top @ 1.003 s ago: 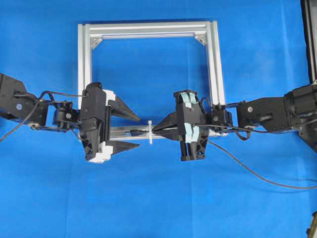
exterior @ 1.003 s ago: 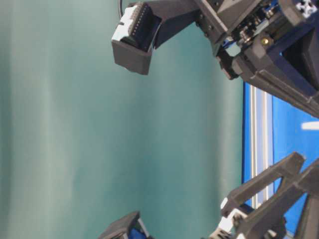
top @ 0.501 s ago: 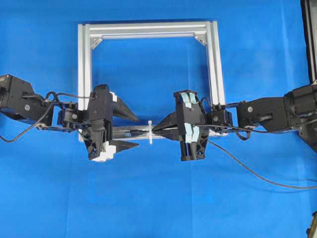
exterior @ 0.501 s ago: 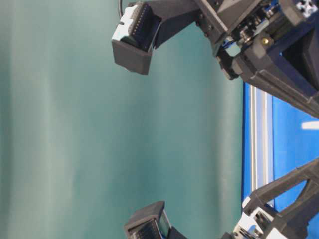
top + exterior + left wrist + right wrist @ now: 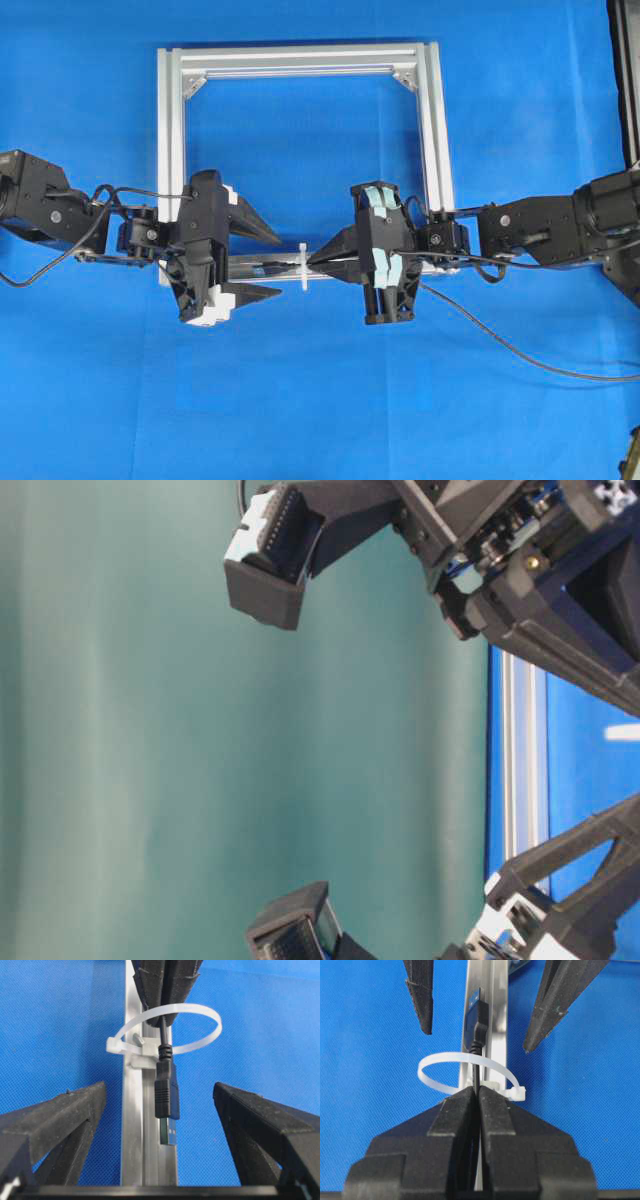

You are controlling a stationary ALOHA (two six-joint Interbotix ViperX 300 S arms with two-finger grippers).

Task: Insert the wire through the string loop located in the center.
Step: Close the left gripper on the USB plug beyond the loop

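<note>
The left gripper [image 5: 258, 264] still sits at the same place along the aluminium bar [image 5: 255, 266] by the zip-tie loop [image 5: 303, 266], its camera block rolled over.

Black arms [image 5: 540, 225] — pale-green pads, thin black cables.

A blue cloth-covered table [image 5: 300, 400] carries a square aluminium frame [image 5: 300, 60].

A square silver aluminium frame [image 5: 300, 62] lies flat on the counter's blue cloth [image 5: 300, 400]. Small corner brackets [image 5: 405, 80] sit inside its upper corners.
</note>
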